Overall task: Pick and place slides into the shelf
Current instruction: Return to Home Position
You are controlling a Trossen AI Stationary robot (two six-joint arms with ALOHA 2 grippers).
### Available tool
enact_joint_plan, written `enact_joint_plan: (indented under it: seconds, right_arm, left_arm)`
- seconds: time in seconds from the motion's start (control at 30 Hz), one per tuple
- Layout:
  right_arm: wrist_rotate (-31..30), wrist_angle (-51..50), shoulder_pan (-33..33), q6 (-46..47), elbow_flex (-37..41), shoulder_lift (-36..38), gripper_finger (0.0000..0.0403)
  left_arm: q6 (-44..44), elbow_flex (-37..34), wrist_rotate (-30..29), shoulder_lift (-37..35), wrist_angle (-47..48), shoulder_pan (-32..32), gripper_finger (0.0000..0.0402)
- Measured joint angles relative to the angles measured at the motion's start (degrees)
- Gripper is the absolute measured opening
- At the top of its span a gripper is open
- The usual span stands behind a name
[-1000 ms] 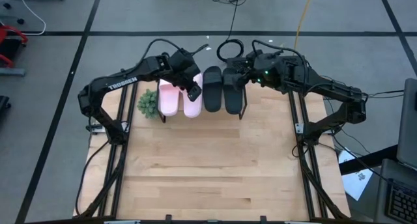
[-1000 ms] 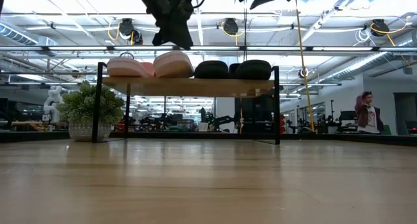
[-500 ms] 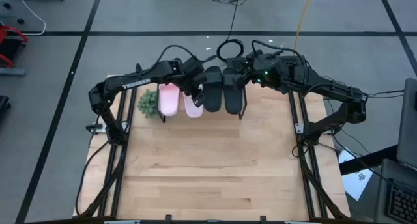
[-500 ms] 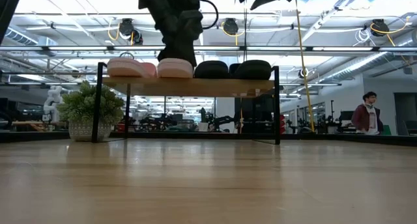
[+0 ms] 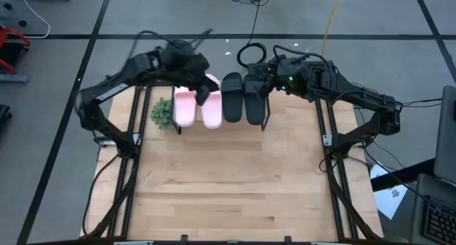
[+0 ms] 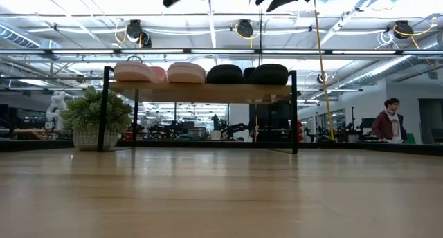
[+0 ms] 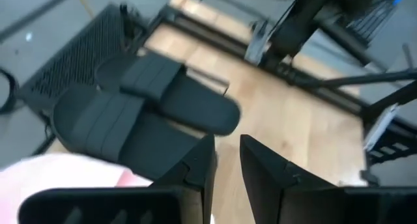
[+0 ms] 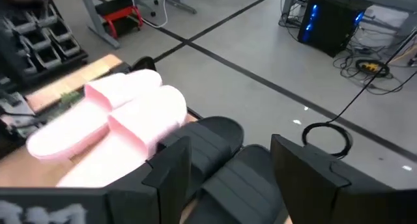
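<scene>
All four slides are seen lined up on the low wooden-plank shelf with thin black legs (image 6: 201, 91), which is set at the far edge of the light wooden tabletop (image 5: 228, 181). The pair of light pink wide-strap slides (image 5: 184, 108) is placed on the left half and the pair of black wide-strap slides (image 5: 233, 99) on the right, all packed side by side. A small green potted plant (image 5: 162, 113) is found just beside the shelf's left leg. The left gripper (image 7: 227, 146) is held above the pink pair, its fingers parted by a narrow gap with nothing gripped. The right gripper (image 8: 229, 149) is hung over the far end of the black pair, half open and empty. Only in the low view is the row shown side-on, with a person (image 6: 389, 120) caught far behind on the right. Both grippers are cut off there at the top edge.
</scene>
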State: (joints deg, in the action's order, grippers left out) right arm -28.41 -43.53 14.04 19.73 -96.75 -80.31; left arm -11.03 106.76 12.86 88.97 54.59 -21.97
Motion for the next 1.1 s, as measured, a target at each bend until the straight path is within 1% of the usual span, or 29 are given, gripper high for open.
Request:
enact_joint_plan:
  seconds: [0.1,0.17,0.33,0.53,0.6,0.67,0.73,0.87,0.97,1.1]
  right_arm:
    - [-0.3,-0.1,0.8,-1.4,0.0,0.0,0.0199]
    - [-1.6,-0.2,1.5,-2.5,0.0,0.5,0.0199]
    - [-2.4,-0.1,3.3,-6.2,0.0,3.7,0.0199]
    - [-1.0,-1.2,3.5,-16.4,0.0,9.9,0.0199]
    - [1.6,-3.3,3.5,-18.6,0.0,12.3,0.0199]
    - [4.8,-5.1,3.5,-18.9,0.0,14.7,0.0199]
    - [8.2,-7.1,3.5,-17.9,0.0,17.1,0.0199]
    - [16.0,-8.0,3.5,-13.7,0.0,21.2,0.0199]
    - [18.1,-9.1,3.5,-12.3,0.0,23.3,0.0199]
    - [18.2,-14.3,3.5,-7.8,0.0,25.8,0.0199]
  left_arm:
    - [0.3,2.1,0.7,-3.0,1.1,-0.2,0.0074]
    - [0.4,3.0,0.7,-5.4,1.1,-0.8,0.0074]
    - [0.5,3.2,0.5,-12.6,2.1,-3.6,0.0074]
    - [3.6,3.2,0.6,-21.0,3.2,-5.6,0.0074]
    - [3.6,3.2,0.6,-23.5,4.1,-5.9,0.0074]
    - [3.4,3.2,0.6,-26.0,5.6,-6.1,0.0074]
    - [3.1,3.2,0.6,-28.1,6.8,-6.1,0.0074]
    - [1.4,3.2,0.7,-30.7,9.1,-6.1,0.0074]
    - [1.4,3.2,0.7,-31.8,13.4,-6.1,0.0074]
    - [3.1,3.2,0.7,-33.3,19.8,-6.1,0.0074]
